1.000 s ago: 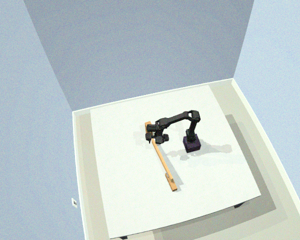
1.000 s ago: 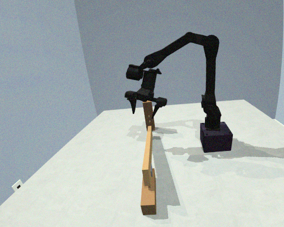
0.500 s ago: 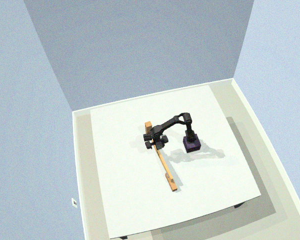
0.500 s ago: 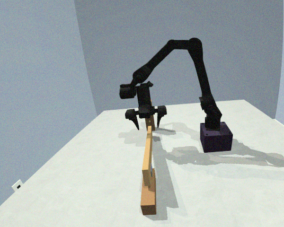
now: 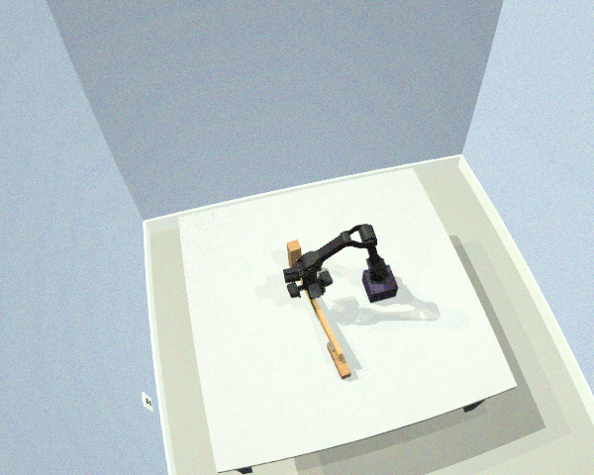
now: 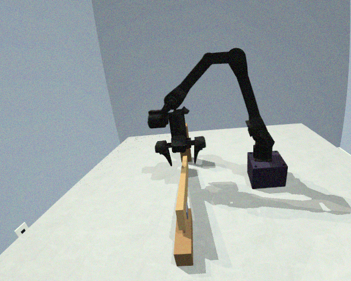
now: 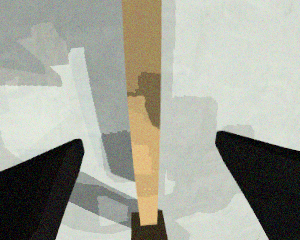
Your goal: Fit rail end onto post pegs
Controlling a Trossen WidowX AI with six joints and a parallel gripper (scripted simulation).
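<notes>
- The rail (image 6: 181,193) lies lengthwise on the worktop (image 6: 93,211), its far end in the footboard block (image 6: 183,244), its near end low before the post (image 6: 186,133).
- The gripper (image 6: 182,161) hangs over that near end, fingers released wide and grasping nothing.
- In the wrist view the rail runs midway between both fingers, touching neither.
</notes>
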